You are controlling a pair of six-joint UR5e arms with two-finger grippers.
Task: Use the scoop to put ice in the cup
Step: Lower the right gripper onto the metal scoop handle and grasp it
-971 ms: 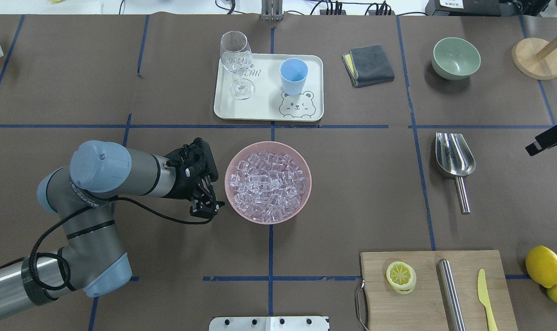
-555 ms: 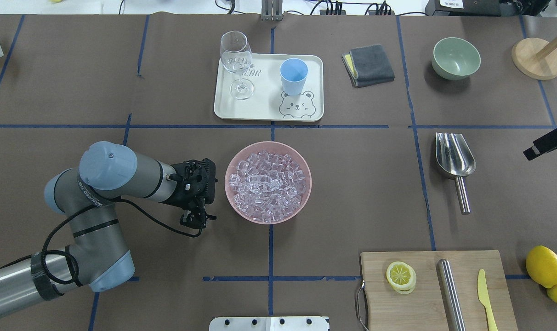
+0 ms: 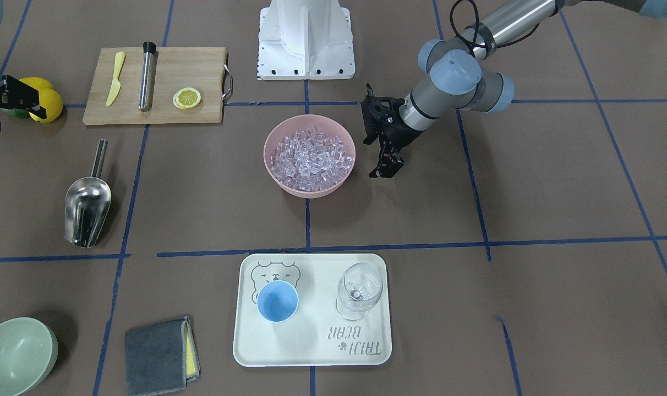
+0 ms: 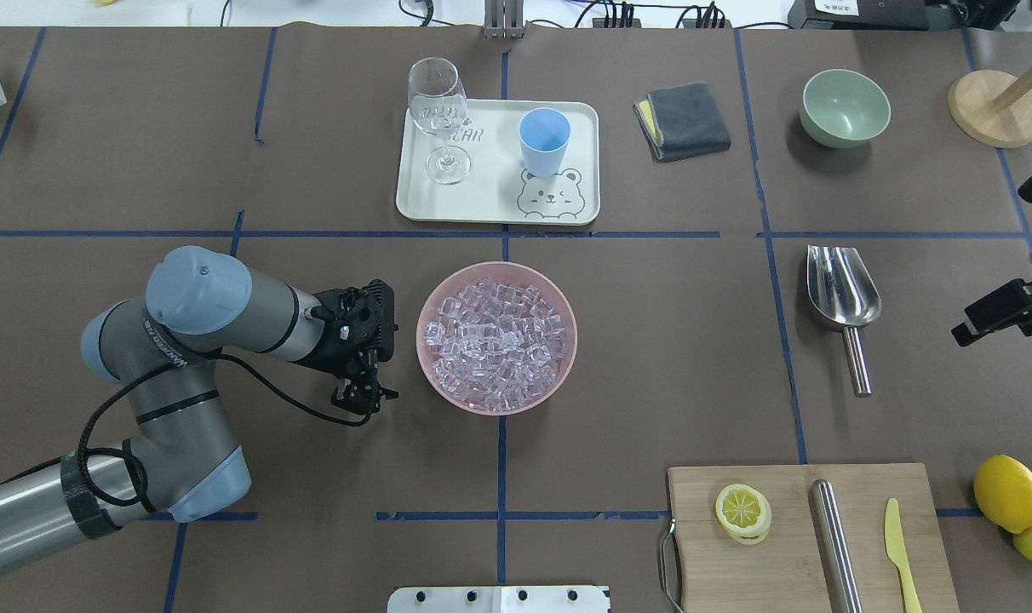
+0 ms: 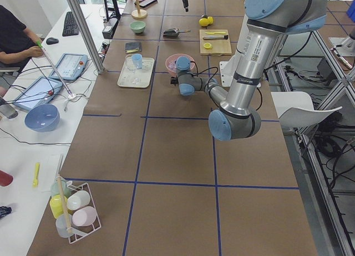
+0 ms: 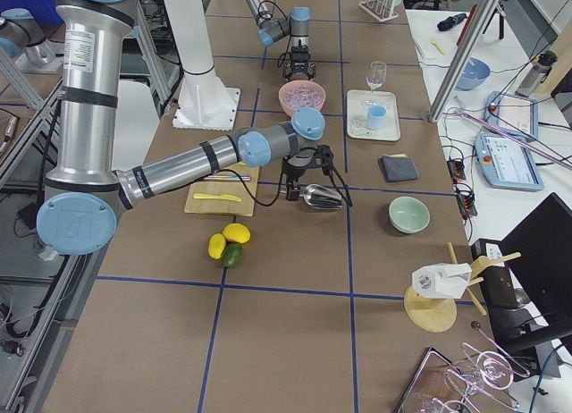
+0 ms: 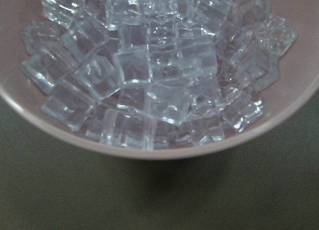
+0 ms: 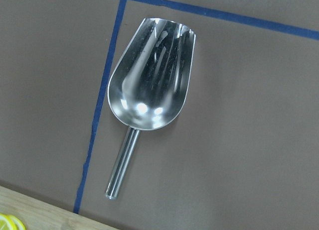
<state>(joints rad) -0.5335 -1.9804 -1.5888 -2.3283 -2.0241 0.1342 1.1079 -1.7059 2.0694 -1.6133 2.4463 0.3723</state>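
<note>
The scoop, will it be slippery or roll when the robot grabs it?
Probably slippery: the scoop is shiny smooth steel. Its thin round handle may twist between fingers. The rounded trough might rock sideways if nudged.

Pink bowl (image 3: pixel 310 184) of ice (image 3: pixel 310 155) at centre. Left gripper (image 3: pixel 386 168) just beside bowl. Scoop (image 3: pixel 87 206) well apart. Cup (image 3: pixel 277 301) on tray (image 3: pixel 311 352).

Brown table (image 4: pixel 652 340) with blue tape lines (image 4: pixel 499 233)

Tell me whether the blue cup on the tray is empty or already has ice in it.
Empty. The front-facing view looks into the cup and shows bare blue bottom; the ice is all in the pink bowl.
</note>
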